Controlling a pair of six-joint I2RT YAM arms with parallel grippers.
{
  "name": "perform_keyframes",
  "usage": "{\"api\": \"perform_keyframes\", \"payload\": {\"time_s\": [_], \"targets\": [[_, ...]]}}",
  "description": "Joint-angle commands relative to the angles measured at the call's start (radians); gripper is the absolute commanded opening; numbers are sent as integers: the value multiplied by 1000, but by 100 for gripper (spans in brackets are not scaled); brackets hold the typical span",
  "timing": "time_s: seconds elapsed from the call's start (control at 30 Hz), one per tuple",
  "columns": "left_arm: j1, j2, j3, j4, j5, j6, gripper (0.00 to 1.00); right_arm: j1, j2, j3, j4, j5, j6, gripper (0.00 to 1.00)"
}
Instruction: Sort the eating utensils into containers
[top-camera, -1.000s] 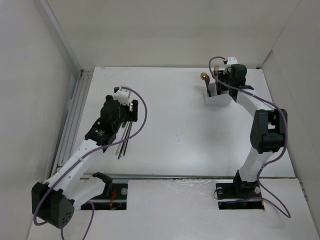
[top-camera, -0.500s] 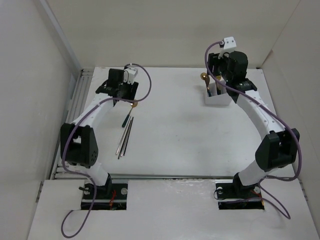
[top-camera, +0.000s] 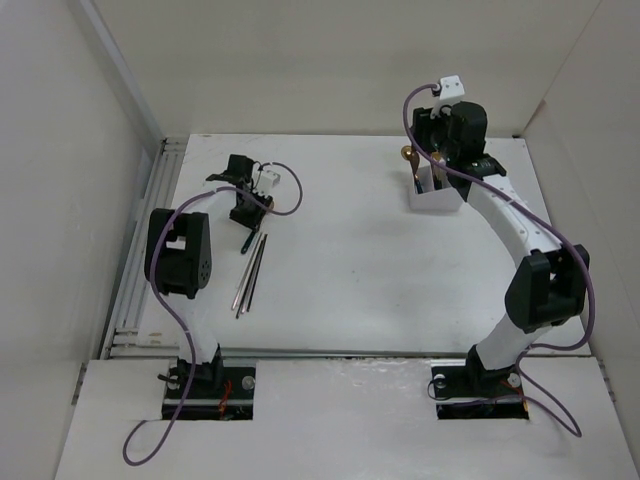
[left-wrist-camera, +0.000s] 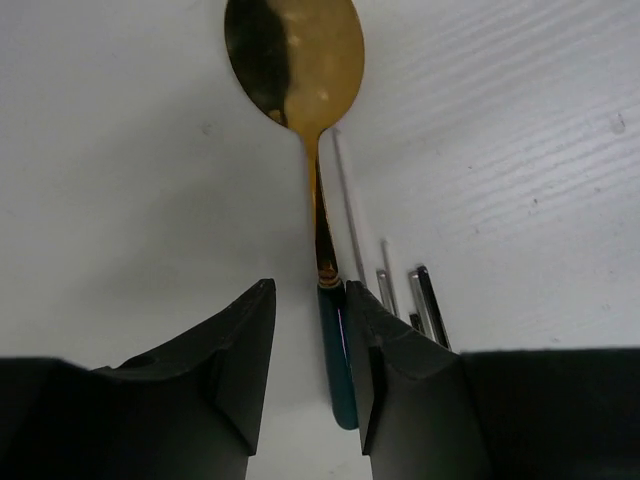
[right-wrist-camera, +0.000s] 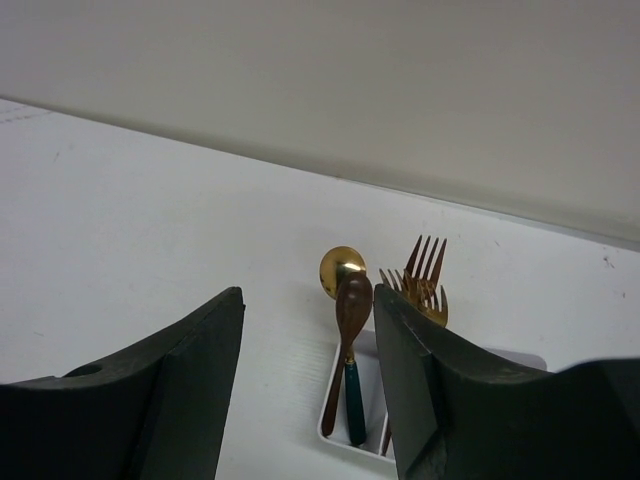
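The left arm has folded back and brought its left tool (left-wrist-camera: 307, 300) down over the gold-bowled spoon with a dark teal handle (left-wrist-camera: 318, 220), which lies flat on the white tabletop (top-camera: 360, 260). The jaws stand narrowly apart with the handle between them, not yet pinched, so a grasp looks next. Thin silver-grey chopsticks (left-wrist-camera: 425, 300) lie just right of the tool. The right tool (right-wrist-camera: 310, 300), spread wide and empty, hangs above the white translucent box (top-camera: 432, 200), which holds upright spoons and forks (right-wrist-camera: 420, 275).
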Motion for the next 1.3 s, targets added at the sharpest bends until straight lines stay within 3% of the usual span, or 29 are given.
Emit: {"api": "perform_keyframes", "payload": {"time_s": [0.0, 0.33, 0.4, 0.43, 0.5, 0.53, 0.6, 0.87, 0.97, 1.07, 1.17, 1.27], "targets": [[13, 23, 59, -37, 5, 43, 31, 15, 2, 16, 28, -13, -5, 60], [42, 74, 50, -75, 7, 25, 24, 15, -16, 16, 28, 5, -14, 60], [51, 85, 38, -75, -27, 16, 35, 15, -16, 16, 28, 5, -14, 60], [51, 95, 38, -75, -41, 16, 35, 24, -25, 16, 28, 5, -14, 60], [51, 96, 38, -75, -64, 25, 27, 24, -26, 16, 28, 5, -14, 60], [51, 105, 38, -75, -64, 25, 13, 24, -36, 16, 28, 5, -14, 60], [51, 105, 51, -75, -64, 25, 1, 24, -36, 7, 28, 5, -14, 60], [100, 73, 202, -98, 157, -56, 0, 56, -107, -22, 28, 14, -23, 60], [114, 33, 300, -120, 252, -118, 0, 74, -150, -31, 28, -56, -32, 60], [125, -38, 390, -131, 388, -127, 0, 107, -185, -42, 16, -140, -6, 71], [113, -127, 433, -105, 473, -162, 0, 183, -213, -42, 3, -222, -6, 90], [68, -209, 446, -68, 513, -171, 0, 249, -222, -51, 29, -262, 29, 94]]}}
